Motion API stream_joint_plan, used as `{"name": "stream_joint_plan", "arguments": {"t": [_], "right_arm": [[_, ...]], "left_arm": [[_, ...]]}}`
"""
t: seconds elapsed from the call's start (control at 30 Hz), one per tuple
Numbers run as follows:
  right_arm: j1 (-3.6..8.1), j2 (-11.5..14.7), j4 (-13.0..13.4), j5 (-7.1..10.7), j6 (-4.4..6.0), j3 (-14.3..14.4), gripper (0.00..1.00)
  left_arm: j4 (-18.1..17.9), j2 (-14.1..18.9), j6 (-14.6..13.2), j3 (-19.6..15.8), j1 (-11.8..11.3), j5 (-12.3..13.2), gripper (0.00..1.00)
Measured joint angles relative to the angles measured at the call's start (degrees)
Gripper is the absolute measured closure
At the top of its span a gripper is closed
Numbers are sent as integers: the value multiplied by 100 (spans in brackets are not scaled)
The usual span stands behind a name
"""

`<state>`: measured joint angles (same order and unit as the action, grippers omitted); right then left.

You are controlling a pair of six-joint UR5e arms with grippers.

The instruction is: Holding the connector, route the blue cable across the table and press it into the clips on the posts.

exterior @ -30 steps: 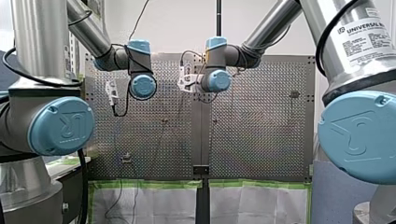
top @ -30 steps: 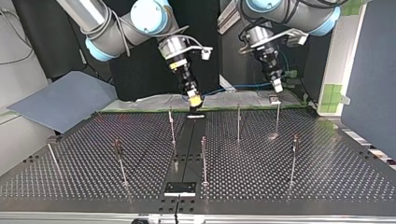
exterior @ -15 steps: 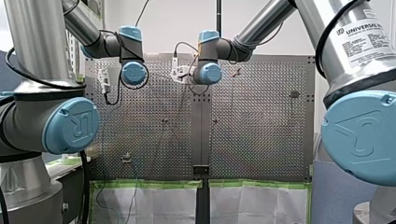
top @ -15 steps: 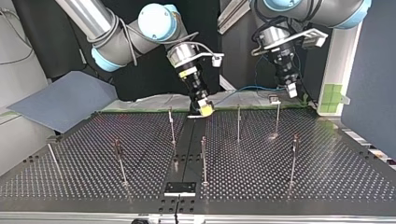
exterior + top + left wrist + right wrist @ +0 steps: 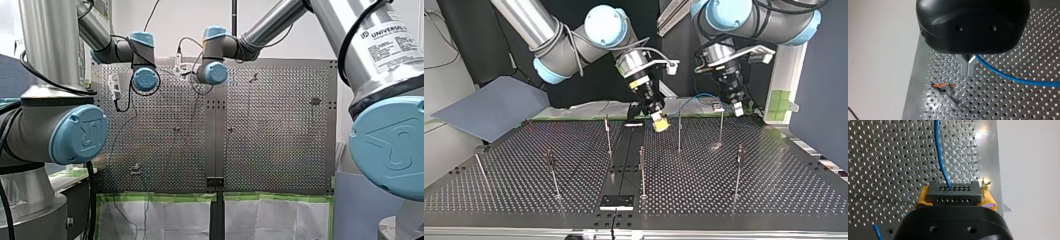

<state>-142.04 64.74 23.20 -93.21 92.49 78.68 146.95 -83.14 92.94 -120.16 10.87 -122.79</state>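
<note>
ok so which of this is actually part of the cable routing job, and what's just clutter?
In the job: blue cable; connector in my right gripper; my left gripper on the cable; clip posts.
Lying about: grey sheet beside the table; green tape; black plate on the table's centre strip.

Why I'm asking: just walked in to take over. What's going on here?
Cable routing is under way. My right tool, with yellow pads, grips the black connector at the blue cable's end. My left tool is shut on the cable farther along, above a post whose orange clip holds no cable yet.
</note>
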Motion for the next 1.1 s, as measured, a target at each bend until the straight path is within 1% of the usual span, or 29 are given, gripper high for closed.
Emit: {"name": "stream_joint_plan", "arguments": {"t": [0.2, 0.27, 0.37, 0.43, 0.53, 0.7, 0.83, 1.0, 1.1], "right_arm": [[-26, -162, -43, -40, 59, -202, 100], [-12, -199, -46, -45, 82, -241, 100], [19, -236, -52, -48, 145, -301, 100], [31, -279, -65, -43, 176, -379, 100], [27, -387, -131, -40, 193, -524, 100], [-21, -625, -315, -33, 174, -821, 100], [-42, -739, -402, -29, 170, -1068, 100], [-24, -785, -530, -32, 183, -1333, 100], [-1, -800, -586, -32, 192, -1482, 100]], "left_arm": [[-5, -1, 26, 66, -149, 5, 100], [-19, -7, 29, 69, -208, 10, 100], [-40, -9, 39, 69, -358, 94, 100], [-47, -11, 56, 71, -468, 188, 100], [-75, -15, 77, 74, -622, 333, 100], [-223, -79, 126, 122, -891, 618, 100], [-255, -175, 170, 199, -990, 851, 100], [-262, -336, 222, 311, -1055, 1138, 100], [-265, -411, 241, 351, -1085, 1201, 100]]}}
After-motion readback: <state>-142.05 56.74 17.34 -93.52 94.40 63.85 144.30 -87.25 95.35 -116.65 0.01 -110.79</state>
